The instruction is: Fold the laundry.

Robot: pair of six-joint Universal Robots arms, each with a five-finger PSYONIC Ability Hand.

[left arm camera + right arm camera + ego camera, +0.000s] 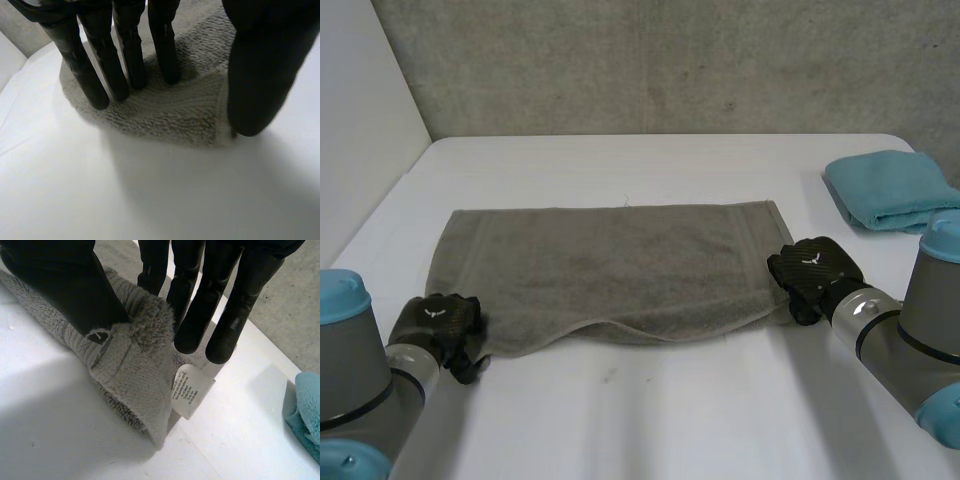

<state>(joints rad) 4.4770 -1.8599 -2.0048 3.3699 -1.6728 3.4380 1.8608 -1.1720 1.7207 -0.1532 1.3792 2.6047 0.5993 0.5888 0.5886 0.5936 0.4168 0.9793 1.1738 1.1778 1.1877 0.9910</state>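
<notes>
A grey towel (610, 265) lies flat across the white table (650, 410), its near edge doubled over. My left hand (440, 320) is at its near left corner. There the straight fingers (125, 55) rest on top of the towel (175, 110), and the thumb (260, 75) stands apart at the corner's edge. My right hand (815, 268) is at the near right corner. Its thumb (65, 280) and fingers pinch the bunched corner of the towel (135, 360), lifted a little off the table. A white label (192, 390) hangs from that corner.
A folded blue towel (890, 188) lies at the table's back right, also beside my right hand (307, 410). A concrete wall runs behind the table. Bare table stretches in front of the grey towel.
</notes>
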